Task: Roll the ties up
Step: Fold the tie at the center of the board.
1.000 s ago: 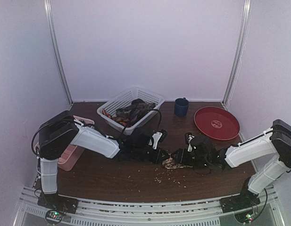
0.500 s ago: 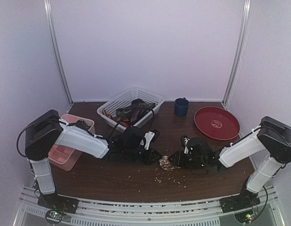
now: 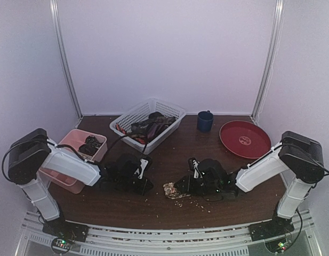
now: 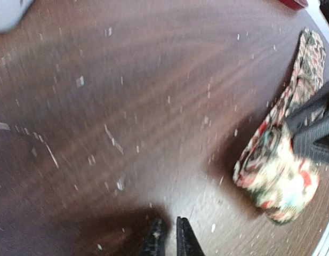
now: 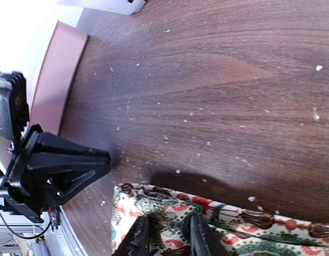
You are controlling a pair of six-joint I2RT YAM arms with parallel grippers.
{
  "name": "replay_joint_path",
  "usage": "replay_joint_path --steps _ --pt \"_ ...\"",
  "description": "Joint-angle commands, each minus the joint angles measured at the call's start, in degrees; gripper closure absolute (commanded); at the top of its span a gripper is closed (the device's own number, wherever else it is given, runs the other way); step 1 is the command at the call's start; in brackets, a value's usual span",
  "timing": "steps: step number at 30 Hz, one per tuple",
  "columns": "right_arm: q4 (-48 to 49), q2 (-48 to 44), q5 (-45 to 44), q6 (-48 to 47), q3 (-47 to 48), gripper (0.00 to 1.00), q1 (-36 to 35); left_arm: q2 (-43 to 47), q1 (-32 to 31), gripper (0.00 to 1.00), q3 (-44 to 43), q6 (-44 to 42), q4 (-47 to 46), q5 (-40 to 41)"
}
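Note:
The tan floral tie (image 3: 170, 190) lies folded on the brown table, near the front middle. My right gripper (image 3: 181, 186) is shut on its end; in the right wrist view the fingers (image 5: 138, 237) pinch the folded patterned fabric (image 5: 244, 221). My left gripper (image 3: 146, 184) sits low over the table, a short way left of the tie, shut and empty (image 4: 168, 228). The left wrist view shows the tie (image 4: 276, 181) at the right with the right gripper's black fingers (image 4: 313, 133) on it. Other ties, dark and red, lie piled in the white basket (image 3: 148, 124).
A pink compartment tray (image 3: 68, 176) at the left holds a dark rolled item (image 3: 92, 143). A blue mug (image 3: 205, 121) and a red plate (image 3: 245, 139) stand at the back right. Pale crumbs are scattered over the table front.
Both arms have moved left and toward the near edge. The right gripper has dragged the floral tie leftward with it. The left gripper has drawn away from the tie to the left.

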State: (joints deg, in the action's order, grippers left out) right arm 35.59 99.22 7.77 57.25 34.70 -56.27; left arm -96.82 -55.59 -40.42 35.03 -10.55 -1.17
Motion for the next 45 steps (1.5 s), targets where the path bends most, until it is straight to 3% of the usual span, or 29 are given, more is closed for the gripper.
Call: replay_joint_path --steps 1,21,29,38,45 --pt "-3.3 -1.7 -3.1 -1.9 -0.3 0.71 -0.2 -0.8 -0.4 0.91 2.1 1.6 -8.4 -4.4" --pt "-8.0 -5.9 1.0 -7.5 0.3 0.62 0.8 -8.3 -3.5 0.95 -3.1 5.1 -10.3 -6.3" --pt "-6.3 -2.7 2.4 -6.7 -0.9 0.74 1.5 -7.9 -4.0 0.95 -2.0 6.7 -8.3 -5.6" --pt "-4.0 -2.9 3.0 -5.4 -3.1 0.75 1.7 -9.1 -6.8 0.96 -1.0 9.5 -9.7 -5.6" --pt "-4.0 -3.4 2.3 -5.3 -3.5 0.76 1.7 -9.9 -6.8 0.99 -4.2 6.8 -10.9 -4.5"
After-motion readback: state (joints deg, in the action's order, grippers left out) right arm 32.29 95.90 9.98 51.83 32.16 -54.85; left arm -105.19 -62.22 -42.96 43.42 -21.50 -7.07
